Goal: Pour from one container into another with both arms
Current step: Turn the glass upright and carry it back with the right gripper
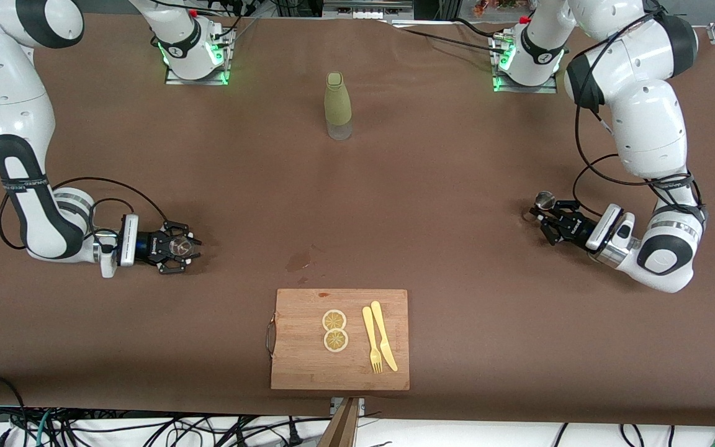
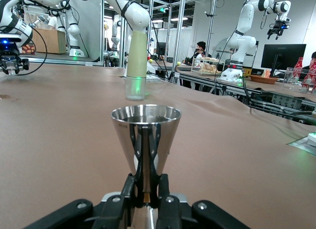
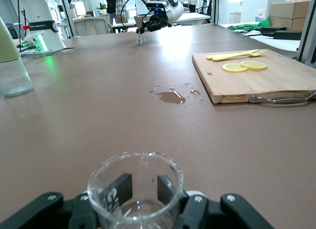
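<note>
The silver jigger [image 2: 145, 133] stands upright with my left gripper [image 2: 146, 189] shut on its narrow waist. In the front view the jigger [image 1: 544, 200] and left gripper [image 1: 542, 215] are low at the left arm's end of the table. The clear glass cup [image 3: 136, 189] sits upright between the fingers of my right gripper [image 3: 143, 189], which close on its lower part. The cup [image 1: 179, 246] and right gripper [image 1: 187, 248] are low at the right arm's end. A little liquid glints in the cup's bottom.
An olive-green bottle [image 1: 337, 105] stands mid-table near the arm bases. A wooden cutting board [image 1: 295, 360] with two lemon slices [image 1: 334, 330], a yellow fork and a knife lies at the front edge. A small wet spill [image 1: 298, 261] marks the cloth beside the board.
</note>
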`<state>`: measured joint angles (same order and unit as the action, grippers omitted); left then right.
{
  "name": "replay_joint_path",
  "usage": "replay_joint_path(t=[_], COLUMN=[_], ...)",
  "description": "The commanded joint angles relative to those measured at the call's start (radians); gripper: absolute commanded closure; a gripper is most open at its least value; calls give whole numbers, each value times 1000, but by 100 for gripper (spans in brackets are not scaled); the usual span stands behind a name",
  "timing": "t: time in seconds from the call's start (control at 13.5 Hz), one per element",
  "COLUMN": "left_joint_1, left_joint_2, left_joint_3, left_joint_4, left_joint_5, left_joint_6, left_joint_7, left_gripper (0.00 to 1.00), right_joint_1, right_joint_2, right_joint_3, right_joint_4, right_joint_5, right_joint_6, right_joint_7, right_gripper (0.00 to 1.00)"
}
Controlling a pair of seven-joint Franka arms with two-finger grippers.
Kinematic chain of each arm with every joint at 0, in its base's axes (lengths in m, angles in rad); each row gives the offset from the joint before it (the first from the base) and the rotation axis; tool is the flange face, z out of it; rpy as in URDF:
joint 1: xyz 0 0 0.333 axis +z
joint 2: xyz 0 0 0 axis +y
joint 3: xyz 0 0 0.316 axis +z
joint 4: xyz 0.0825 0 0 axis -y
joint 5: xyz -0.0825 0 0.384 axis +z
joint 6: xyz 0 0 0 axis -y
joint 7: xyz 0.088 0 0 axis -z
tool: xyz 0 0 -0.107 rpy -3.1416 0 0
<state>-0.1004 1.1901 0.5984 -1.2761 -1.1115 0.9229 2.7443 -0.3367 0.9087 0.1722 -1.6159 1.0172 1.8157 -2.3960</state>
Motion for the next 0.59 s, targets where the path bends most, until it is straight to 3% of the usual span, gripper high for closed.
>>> replay_joint_path(t=[0.0,0.52], left_joint_1=[7,7], left_joint_2=[22,66], left_joint_3=[29,35], left_joint_4=[14,18], left_joint_5=[59,53], left_joint_6=[-87,-61], left_joint_7=[290,368], left_gripper=[100,100], right_joint_1=[5,13], right_joint_2=[-4,2], right_joint_3=[-17,-39], right_joint_4=[-24,-24], right_joint_5=[41,44], right_joint_6=[-3,1], right_joint_7=[-28,-28], right_gripper=[61,52])
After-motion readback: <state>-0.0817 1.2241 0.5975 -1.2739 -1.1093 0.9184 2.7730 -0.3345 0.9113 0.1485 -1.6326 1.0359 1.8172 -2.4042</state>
